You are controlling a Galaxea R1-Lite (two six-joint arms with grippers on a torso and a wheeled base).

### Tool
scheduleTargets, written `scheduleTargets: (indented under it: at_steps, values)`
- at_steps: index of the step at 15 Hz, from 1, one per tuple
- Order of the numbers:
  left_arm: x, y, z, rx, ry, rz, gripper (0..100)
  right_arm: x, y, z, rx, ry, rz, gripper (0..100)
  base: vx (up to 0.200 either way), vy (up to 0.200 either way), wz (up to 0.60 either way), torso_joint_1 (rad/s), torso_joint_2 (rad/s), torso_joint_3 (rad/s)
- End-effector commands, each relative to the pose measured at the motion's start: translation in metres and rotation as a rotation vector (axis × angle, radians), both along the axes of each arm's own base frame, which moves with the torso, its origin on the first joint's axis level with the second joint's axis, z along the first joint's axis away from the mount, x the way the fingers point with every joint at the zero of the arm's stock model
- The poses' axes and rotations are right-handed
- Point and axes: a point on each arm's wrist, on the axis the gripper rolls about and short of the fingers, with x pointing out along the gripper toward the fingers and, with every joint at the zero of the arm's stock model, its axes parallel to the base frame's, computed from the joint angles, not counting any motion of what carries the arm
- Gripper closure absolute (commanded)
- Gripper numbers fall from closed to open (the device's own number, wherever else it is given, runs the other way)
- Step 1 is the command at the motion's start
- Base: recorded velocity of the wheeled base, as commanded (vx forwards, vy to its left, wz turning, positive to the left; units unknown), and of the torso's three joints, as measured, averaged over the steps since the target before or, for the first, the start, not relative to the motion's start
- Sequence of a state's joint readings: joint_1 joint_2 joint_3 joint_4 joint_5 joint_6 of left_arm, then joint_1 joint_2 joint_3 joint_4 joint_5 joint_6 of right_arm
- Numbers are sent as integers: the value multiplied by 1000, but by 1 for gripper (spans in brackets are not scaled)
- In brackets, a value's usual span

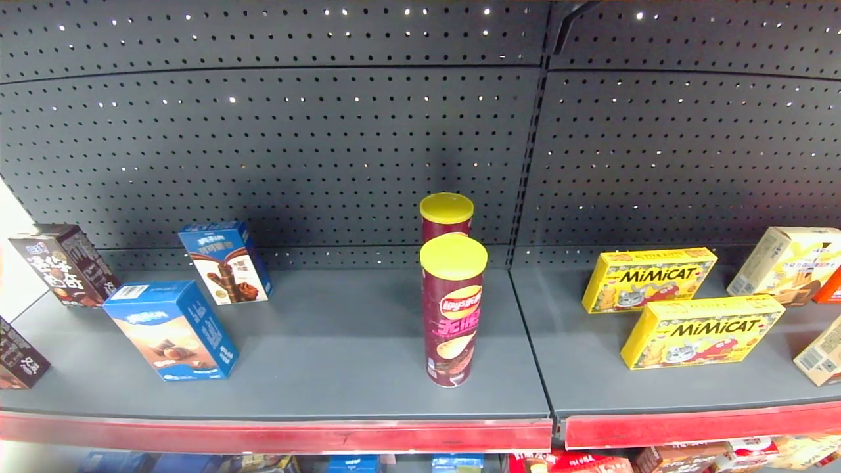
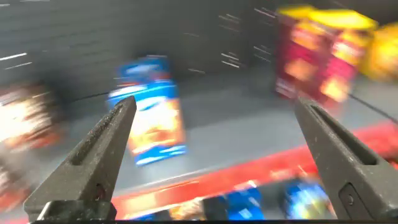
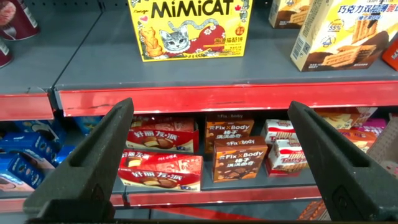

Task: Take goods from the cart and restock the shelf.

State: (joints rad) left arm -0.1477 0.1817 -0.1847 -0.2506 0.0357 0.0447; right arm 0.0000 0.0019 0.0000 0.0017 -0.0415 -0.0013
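1. Both hands were empty. The left gripper [image 2: 214,104] had its fingers spread wide, facing the shelf [image 1: 341,355], and the right gripper [image 3: 211,107] was likewise spread, low by the red edge strip [image 1: 276,433].
2. The goods we could see were already on the shelf: a front canister [image 1: 452,309] standing upright near the edge, and a rear canister [image 1: 447,217] just behind it.
3. We judged such a canister light and stiff but smooth-sided and tall (easily tipped). It is best gripped across the middle of the tube, not by the yellow lid.
4. The boxes looked light too, though thin card dents, so we would close on the narrow sides gently.
5. Around them stood a near blue box [image 1: 172,332], a far blue box [image 1: 225,263] and a brown box [image 1: 66,263]. Two yellow boxes [image 1: 702,330] lay close together on the other side.
6. The bare stretch between the blue boxes and the canisters seemed the likeliest gap, and we thought the front canister was the thing most likely to be knocked over.
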Motion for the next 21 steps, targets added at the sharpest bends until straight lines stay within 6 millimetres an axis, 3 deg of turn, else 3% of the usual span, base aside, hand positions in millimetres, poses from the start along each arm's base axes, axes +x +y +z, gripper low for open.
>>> scheduleTargets:
  at_steps: [1,4,7,11,15,21]
  values:
    - [-12,3,-4,-45,-67,36,0,0,0,0,0,-1,0,0,0,0,0,0,0,0]
    - [-11,3,-13,-11,60,43,0,0,0,0,0,-1,0,0,0,0,0,0,0,0]
    - [-19,4,3,58,186,87,0,0,0,0,0,-1,0,0,0,0,0,0,0,0]
    - [-19,8,-14,-4,210,296,0,0,0,0,0,-1,0,0,0,0,0,0,0,0]
    - [-14,6,-25,3,256,262,0,0,0,0,0,-1,0,0,0,0,0,0,0,0]
    - [-14,4,-25,42,247,181,0,0,0,0,0,-1,0,0,0,0,0,0,0,0]
